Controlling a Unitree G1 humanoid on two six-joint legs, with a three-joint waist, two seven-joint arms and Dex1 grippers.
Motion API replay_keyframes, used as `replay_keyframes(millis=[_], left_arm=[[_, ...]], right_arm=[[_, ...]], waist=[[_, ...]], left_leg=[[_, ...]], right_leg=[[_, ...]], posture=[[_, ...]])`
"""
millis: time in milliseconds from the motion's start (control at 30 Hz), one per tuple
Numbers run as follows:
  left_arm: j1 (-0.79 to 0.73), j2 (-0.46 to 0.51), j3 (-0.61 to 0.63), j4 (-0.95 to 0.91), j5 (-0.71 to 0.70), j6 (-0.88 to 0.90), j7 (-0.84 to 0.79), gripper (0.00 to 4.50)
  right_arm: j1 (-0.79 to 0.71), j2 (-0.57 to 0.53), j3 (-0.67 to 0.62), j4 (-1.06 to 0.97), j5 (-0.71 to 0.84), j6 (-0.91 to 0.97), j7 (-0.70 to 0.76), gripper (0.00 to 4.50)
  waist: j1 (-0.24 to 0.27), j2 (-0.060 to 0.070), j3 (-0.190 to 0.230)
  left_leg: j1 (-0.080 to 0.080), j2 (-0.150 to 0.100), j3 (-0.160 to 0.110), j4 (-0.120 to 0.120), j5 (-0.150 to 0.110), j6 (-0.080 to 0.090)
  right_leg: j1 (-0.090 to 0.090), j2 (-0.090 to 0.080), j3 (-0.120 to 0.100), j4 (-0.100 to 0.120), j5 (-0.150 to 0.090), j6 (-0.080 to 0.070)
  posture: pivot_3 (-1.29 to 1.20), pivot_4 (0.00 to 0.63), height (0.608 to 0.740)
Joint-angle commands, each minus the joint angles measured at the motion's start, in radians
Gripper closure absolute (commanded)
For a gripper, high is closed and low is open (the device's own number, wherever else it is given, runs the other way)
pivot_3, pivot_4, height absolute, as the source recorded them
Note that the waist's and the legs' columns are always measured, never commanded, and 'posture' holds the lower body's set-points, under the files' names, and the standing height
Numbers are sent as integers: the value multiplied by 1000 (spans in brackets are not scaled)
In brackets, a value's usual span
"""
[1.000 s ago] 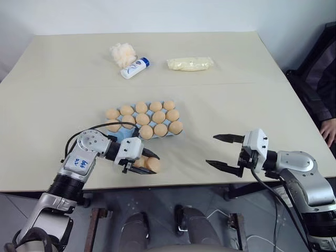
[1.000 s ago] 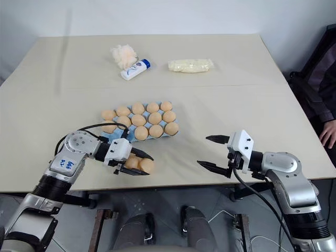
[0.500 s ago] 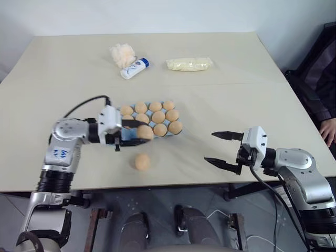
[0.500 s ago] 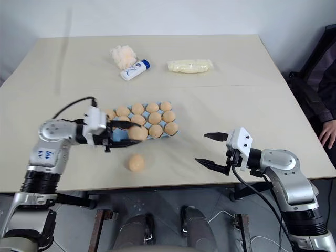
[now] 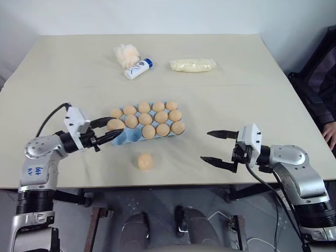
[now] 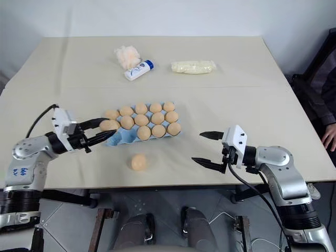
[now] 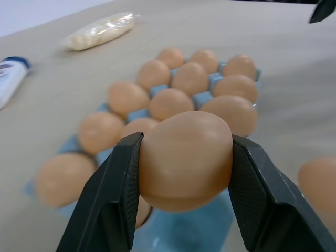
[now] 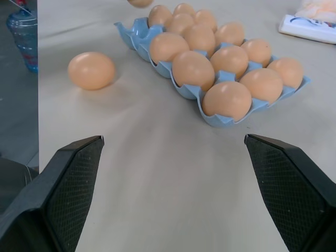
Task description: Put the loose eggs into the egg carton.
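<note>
a: what has the left gripper (image 5: 106,131) got?
b: its fingers are closed on one egg (image 5: 115,124), held at the left end of the egg carton (image 5: 126,137).
a: and the right gripper (image 5: 214,148)?
b: spread wide, holding nothing, well apart to the carton's right.
a: any loose eggs?
b: one loose egg (image 5: 145,161) lies on the table (image 5: 247,105), just in front of the carton.

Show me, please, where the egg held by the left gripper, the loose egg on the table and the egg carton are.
held egg (image 7: 185,157), left wrist view, middle of its shell.
loose egg on the table (image 5: 145,161), left eye view, its centre.
egg carton (image 5: 124,137), left eye view, bare blue near-left corner.
</note>
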Motion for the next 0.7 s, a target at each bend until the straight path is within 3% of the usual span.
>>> replay_keyframes(millis=[33, 200, 367, 467, 600, 700], left_arm=[[-23, -1, -38, -16, 13, 5, -11, 2437], [-30, 3, -58, 56, 36, -8, -14, 2437], [-70, -13, -63, 95, 51, -51, -3, 791], [-74, -1, -39, 73, 39, -71, -2, 46], [-40, 43, 14, 6, -10, -41, -23, 46], [54, 144, 99, -66, -73, 8, -98, 46]], right_arm=[[-21, 3, -5, 0, 4, -14, 5, 0], [-32, 9, -1, 1, 1, -16, 2, 0], [-39, 20, 2, -6, 4, -12, 0, 0], [-38, 22, 2, -9, 5, -9, -1, 0], [-30, 21, -2, -12, 7, -8, 2, 0], [-19, 14, -8, -8, 5, -9, 5, 0]], waist=[[-2, 0, 0], [-11, 0, 0], [-8, 0, 0], [-8, 0, 0], [-11, 0, 0], [-18, 0, 0]], left_leg=[[0, 0, 0, 0, 0, 0], [3, 1, 1, -2, 1, 2], [4, 2, 0, -2, 1, 1], [4, 1, 1, -2, 1, 0], [4, 2, 2, -3, 1, 1], [5, 4, 2, -4, 0, -1]], right_leg=[[0, 0, 0, 0, 0, 0], [0, 2, 0, 1, 0, -1], [0, 3, 1, 2, -1, -2], [0, 2, 1, 2, -1, -2], [0, 3, 1, 2, -1, -2], [0, 4, 1, 2, -2, -3]], posture=[[0, 150, 740], [0, 150, 740], [0, 150, 740], [0, 150, 740], [0, 150, 740], [0, 150, 740]])
